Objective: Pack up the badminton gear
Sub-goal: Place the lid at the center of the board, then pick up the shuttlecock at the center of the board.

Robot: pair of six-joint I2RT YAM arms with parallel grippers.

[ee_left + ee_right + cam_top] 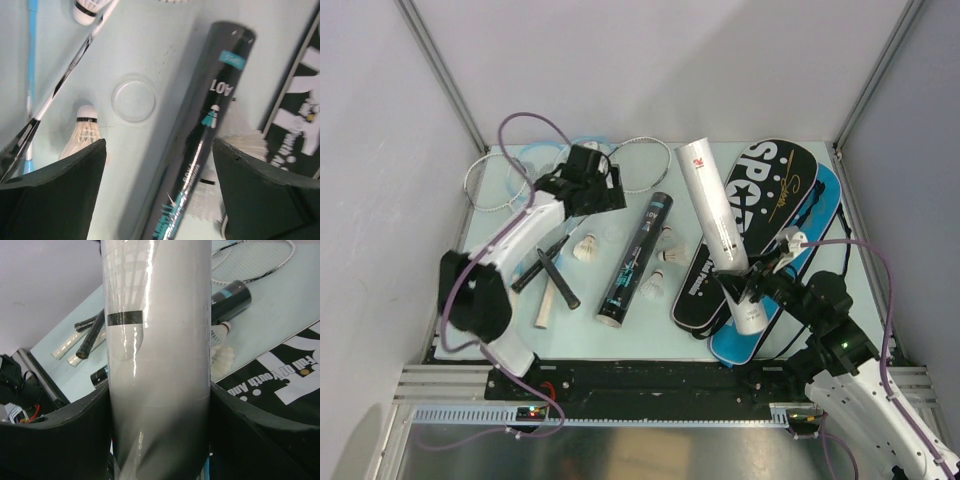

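Badminton gear: all of it is out on the bench [590, 335], spread around the black tube [635, 260], which lies flat near the middle. I place everything else from that tube.
White tube [712, 215]: on the black tube's right-arm side, slanting across the bags. I cannot tell whether its far end rests on them.
Right hand [160, 390]: clamped on the white tube near its lower end. My wrist camera shows one finger pressed against each side of it.
Left hand [159, 145]: spread wide and holding nothing, above the bench on the black tube's left-arm side, toward its far end. I see bench, tube, clear lid and shuttlecocks between the fingers.
Shuttlecocks [584, 247]: one lies just beside the black tube on the left-arm side. Three more lie on its other side, between it and the bags.
Clear lid [133, 98]: flat on the bench near the black tube, between it and that first shuttlecock.
Black bag [775, 185]: past the white tube from the black tube, lying on top of the blue bag [823, 210], with big white letters on it.
Silver-white rackets [640, 160]: heads at the bench's far edge, beyond the black tube's far end.
Light-blue rackets [545, 155]: their heads are at the far edge too, on the left-arm side.
Racket handles [555, 285]: crossed over each other near the black tube, on its left-arm side.
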